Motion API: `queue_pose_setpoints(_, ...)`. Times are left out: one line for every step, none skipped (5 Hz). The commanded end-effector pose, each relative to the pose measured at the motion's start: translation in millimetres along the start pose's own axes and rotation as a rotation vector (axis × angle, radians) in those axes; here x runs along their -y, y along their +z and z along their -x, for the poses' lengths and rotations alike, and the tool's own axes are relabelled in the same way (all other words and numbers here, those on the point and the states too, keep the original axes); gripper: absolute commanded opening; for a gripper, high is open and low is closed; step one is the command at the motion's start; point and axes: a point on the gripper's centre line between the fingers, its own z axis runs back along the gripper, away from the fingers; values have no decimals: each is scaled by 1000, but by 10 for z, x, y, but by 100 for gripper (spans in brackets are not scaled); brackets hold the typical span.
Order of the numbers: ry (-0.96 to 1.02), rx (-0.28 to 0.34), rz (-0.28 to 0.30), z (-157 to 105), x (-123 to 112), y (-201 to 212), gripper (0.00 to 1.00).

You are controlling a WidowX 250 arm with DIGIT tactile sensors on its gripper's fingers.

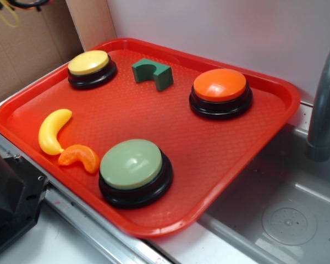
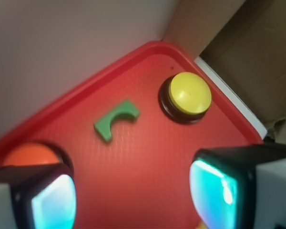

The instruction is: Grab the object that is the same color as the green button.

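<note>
Green block is my target: same hue family as sage button, lying flat at tray's far side, between yellow button and orange button. Gripper hangs above, jaws spread wide, empty, block ahead of fingers in wrist view. I judge approach clear; banana and orange segment sit well apart.

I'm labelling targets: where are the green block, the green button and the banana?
green block (image 1: 152,71): exterior view, its top face.
green button (image 1: 131,163): exterior view, middle of the dome.
banana (image 1: 51,130): exterior view, mid-curve.
</note>
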Motion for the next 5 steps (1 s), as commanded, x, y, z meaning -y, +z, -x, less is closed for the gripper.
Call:
queue_pose_setpoints(237,10,-47,-387,-231,-425,100)
queue_pose_setpoints(252,-12,-61,-427,-319,-707,100)
queue_pose_setpoints(256,-39,-73,-421,-368,-986,100)
queue_pose_setpoints(228,-90,-36,-310,-297,-1218,100)
queue_pose_setpoints(224,-150,34,-224,-144,-1310,100)
